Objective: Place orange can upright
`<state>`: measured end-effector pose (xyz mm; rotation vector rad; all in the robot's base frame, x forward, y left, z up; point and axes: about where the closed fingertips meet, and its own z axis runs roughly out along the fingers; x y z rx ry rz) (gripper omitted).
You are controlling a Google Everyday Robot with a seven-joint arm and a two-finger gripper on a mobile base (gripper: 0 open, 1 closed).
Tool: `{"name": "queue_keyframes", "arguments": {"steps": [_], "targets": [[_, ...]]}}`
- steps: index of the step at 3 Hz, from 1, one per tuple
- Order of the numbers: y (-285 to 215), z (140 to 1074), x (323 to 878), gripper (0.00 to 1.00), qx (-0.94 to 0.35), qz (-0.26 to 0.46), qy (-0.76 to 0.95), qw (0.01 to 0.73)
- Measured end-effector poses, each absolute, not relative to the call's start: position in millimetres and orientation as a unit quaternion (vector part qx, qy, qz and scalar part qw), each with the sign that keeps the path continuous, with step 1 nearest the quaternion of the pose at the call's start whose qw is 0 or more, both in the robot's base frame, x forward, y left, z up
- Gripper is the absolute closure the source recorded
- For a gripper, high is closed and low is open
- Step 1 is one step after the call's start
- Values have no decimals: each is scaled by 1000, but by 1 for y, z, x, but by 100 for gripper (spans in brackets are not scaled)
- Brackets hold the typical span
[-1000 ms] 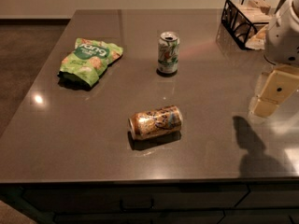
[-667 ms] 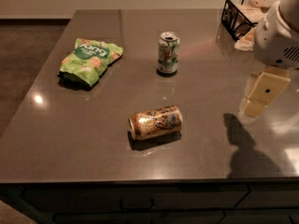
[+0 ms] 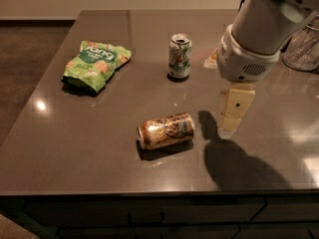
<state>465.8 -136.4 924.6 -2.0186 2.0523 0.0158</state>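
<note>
The orange can [image 3: 166, 130] lies on its side near the front middle of the dark table [image 3: 89, 133], its silver top pointing left. Its body is shiny orange-gold with dark blue and white print. My gripper [image 3: 234, 111] hangs from the large white arm [image 3: 254, 39] just to the right of the can. It is above the table surface, clear of the can, and holds nothing that I can see. Its shadow falls on the table between it and the can.
A white and green can [image 3: 179, 56] stands upright behind the orange can. A green snack bag [image 3: 94, 63] lies at the back left. A dark wire basket [image 3: 304, 46] sits at the far right. The table's front edge runs close below the orange can.
My arm and gripper have moved left from the right side of the table toward the orange can. The cans and the bag have not moved.
</note>
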Motion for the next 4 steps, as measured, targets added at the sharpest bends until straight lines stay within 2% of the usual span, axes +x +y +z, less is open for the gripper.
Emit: {"name": "queue_keyframes", "arguments": {"steps": [1,3,4], "targets": [[-99,901,465,0,-727,21,677,113],[-36,868,450,0,-769,8,635,80],[-17,860,444,19,-775,7,629,67]]}}
